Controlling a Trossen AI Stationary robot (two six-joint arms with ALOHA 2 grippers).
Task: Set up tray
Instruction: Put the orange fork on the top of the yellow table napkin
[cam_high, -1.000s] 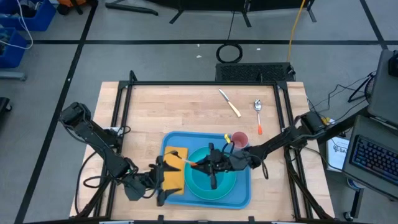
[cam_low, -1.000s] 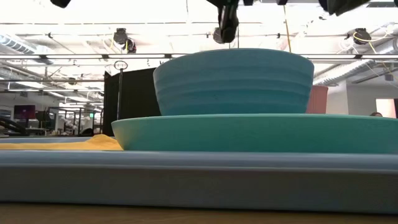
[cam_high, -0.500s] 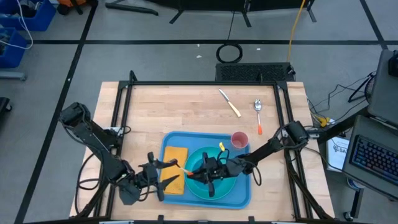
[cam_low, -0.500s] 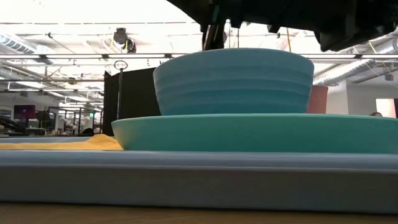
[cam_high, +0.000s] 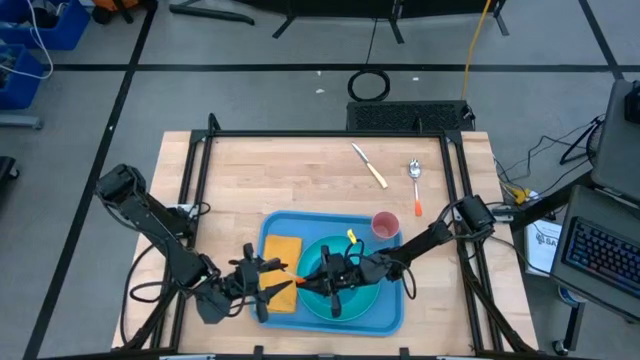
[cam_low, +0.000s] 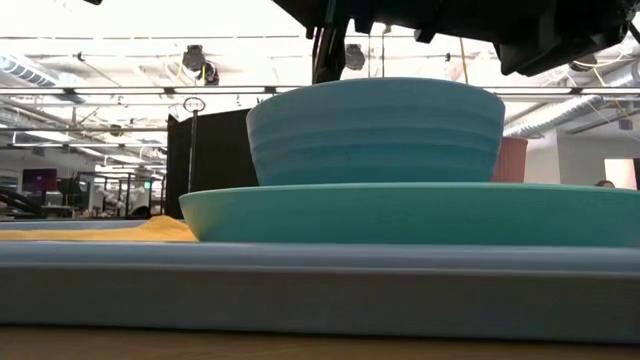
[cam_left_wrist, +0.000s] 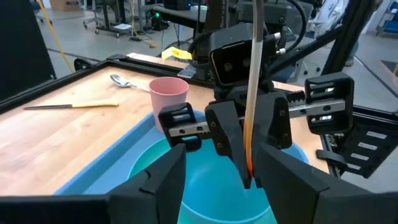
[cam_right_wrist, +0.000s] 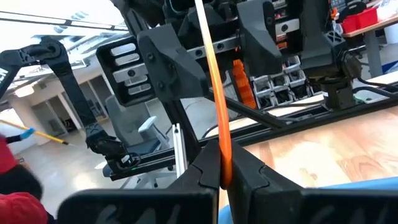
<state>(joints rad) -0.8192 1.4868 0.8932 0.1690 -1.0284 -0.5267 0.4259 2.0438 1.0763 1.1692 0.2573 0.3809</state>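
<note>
2 dark arms meet well above the tray (cam_high: 390, 318), a large light-blue rectangle with rounded corners that lies flat at the near middle of the wooden surface (cam_high: 290, 180). Its long axis runs left to right across the surface, parallel to the near edge, with its short sides facing the 2 arms. On it lie a yellow-orange napkin (cam_high: 281, 248) along its left side, a turquoise plate (cam_low: 420, 212) with a turquoise bowl (cam_low: 375, 130) standing on it toward the middle, and a pink cup (cam_high: 386, 225) in the far right corner. The right gripper (cam_high: 331, 281) reaches in from the right over the bowl, its fingers closed on a thin utensil with an orange handle (cam_right_wrist: 217, 118); in the right wrist view the handle rises straight up from between the pinched fingers. The left gripper (cam_high: 268, 282) comes in from the left over the napkin, facing the right one at close range; its fingers (cam_left_wrist: 163, 180) stand apart on either side of the utensil in the left wrist view, and whether they touch it cannot be told. Beyond the tray, on the far part of the surface, a knife (cam_high: 368, 165) with a pale handle lies at a slant and a spoon (cam_high: 415, 186) with an orange handle lies just to its right, both well apart from the tray.
</note>
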